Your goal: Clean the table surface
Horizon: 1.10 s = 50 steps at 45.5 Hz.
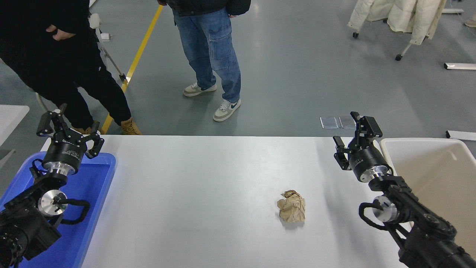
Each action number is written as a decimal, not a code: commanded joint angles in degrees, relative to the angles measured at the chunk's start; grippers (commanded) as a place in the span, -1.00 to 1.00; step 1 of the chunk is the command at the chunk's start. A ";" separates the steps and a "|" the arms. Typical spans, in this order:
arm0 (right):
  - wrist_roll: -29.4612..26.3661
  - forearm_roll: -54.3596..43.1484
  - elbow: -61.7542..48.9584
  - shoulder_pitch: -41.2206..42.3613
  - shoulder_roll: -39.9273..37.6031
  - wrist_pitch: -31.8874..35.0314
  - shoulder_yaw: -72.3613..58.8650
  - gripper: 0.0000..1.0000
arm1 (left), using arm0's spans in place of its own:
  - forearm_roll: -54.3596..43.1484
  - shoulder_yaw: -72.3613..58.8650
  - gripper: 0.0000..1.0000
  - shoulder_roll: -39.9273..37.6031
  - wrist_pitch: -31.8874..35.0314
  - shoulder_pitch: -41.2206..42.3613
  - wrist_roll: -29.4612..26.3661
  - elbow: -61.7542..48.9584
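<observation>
The white table surface [193, 193] fills the lower half of the head view. A crumpled ball of brown paper [291, 207] lies on it, right of the middle. My right gripper [353, 132] is open and empty, raised near the table's far right edge, well behind and to the right of the paper. My left gripper [70, 128] is open and empty, parked above the blue tray at the far left.
A blue plastic tray [95, 186] sits on the table's left end under the left arm. A beige bin [435, 171] stands at the right end, beside my right arm. Two people [212, 48] stand beyond the far edge.
</observation>
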 commanded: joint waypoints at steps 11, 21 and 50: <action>-0.05 -42.67 8.69 2.04 -11.60 0.06 -18.24 1.00 | 0.00 0.00 1.00 0.00 -0.01 -0.01 0.00 -0.06; -0.31 -46.90 9.22 7.32 -11.43 0.32 -30.46 1.00 | 0.00 0.00 1.00 0.00 -0.01 -0.01 0.00 0.03; -1.98 -48.92 -1.59 13.12 -3.52 -0.03 -38.20 1.00 | 0.09 0.00 1.00 0.00 -0.01 -0.01 0.00 0.03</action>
